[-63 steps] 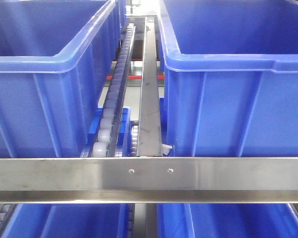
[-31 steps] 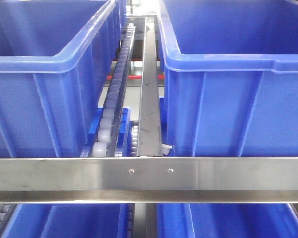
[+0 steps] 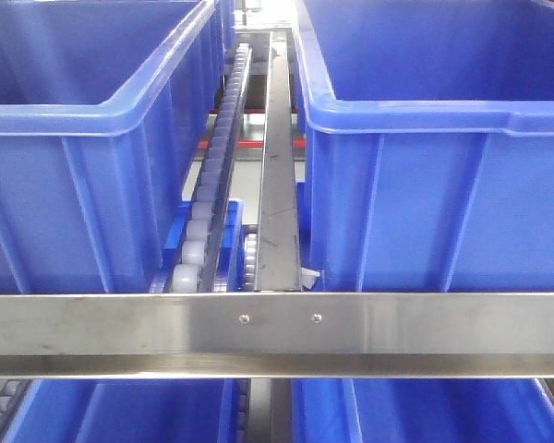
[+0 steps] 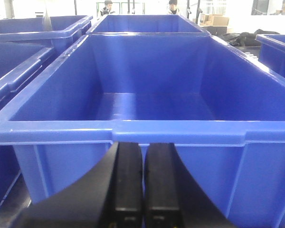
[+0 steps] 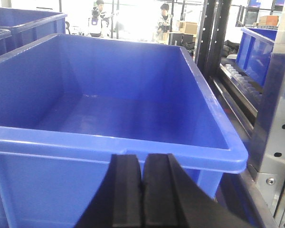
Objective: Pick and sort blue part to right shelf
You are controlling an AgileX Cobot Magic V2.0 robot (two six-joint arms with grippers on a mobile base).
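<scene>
The blue part is not in view. The shelf's flat steel front bar (image 3: 277, 332) runs across the front view, with white roller rails (image 3: 208, 185) between two large blue crates, one on the left (image 3: 74, 185) and one on the right (image 3: 443, 185). My left gripper (image 4: 143, 148) is shut and empty, just in front of the near wall of an empty blue crate (image 4: 147, 130). My right gripper (image 5: 143, 159) is shut and empty, in front of the near wall of another empty blue crate (image 5: 109, 142).
More blue crates stand on the lower level (image 3: 120, 415) and to the left (image 4: 19, 61). A steel shelf upright (image 5: 275, 123) stands right of the right crate. A steel divider rail (image 3: 279, 166) runs between the crates. People stand far behind.
</scene>
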